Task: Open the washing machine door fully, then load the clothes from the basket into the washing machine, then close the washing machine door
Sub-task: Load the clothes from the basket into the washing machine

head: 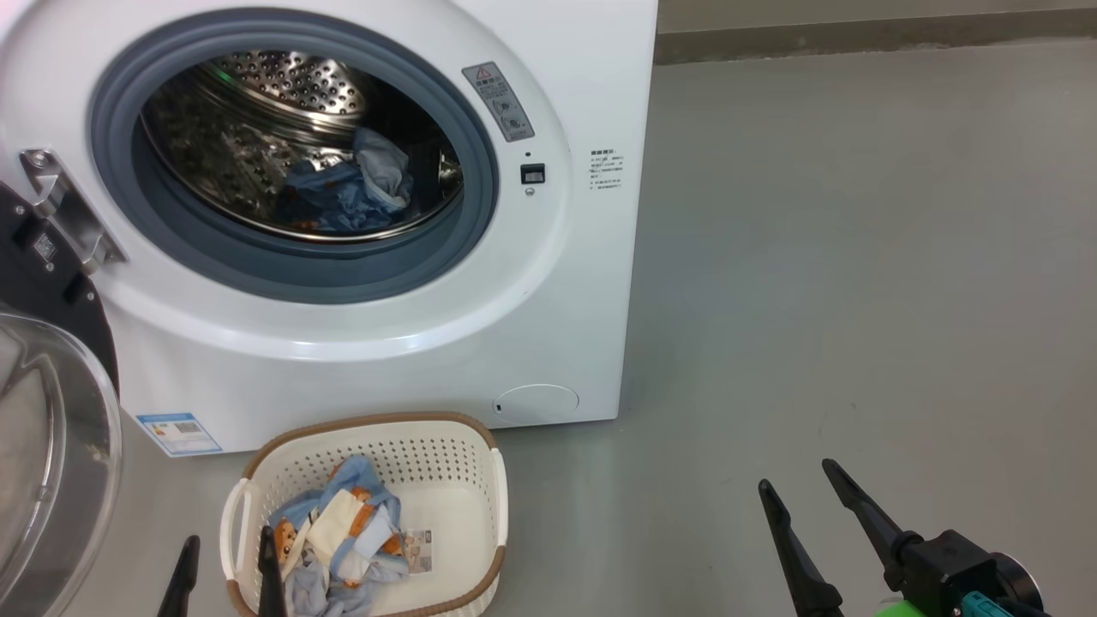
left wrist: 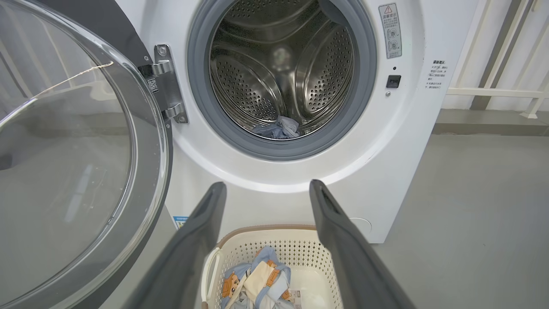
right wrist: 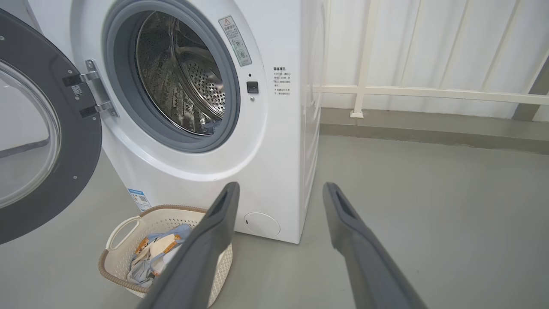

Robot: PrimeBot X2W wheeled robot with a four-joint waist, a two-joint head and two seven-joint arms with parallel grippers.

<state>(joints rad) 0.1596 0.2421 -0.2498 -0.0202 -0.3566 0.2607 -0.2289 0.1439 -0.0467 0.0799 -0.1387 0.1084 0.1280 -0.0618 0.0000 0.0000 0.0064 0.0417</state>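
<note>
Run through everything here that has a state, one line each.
washing machine door: open wide.
drum: holds a few blue clothes at its bottom.
basket: partly filled with bear-print clothes.
left gripper: open, empty.
right gripper: open, empty.

Blue bear-print clothes [head: 343,531] in cream, brown-rimmed basket [head: 463,454]; white washing machine [head: 548,283].

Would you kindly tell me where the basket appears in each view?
Head view: basket at the bottom, left of centre.
Left wrist view: bottom centre.
Right wrist view: lower left.
Shared landmark: the round filter cap, just above and right of the basket in each view.
</note>
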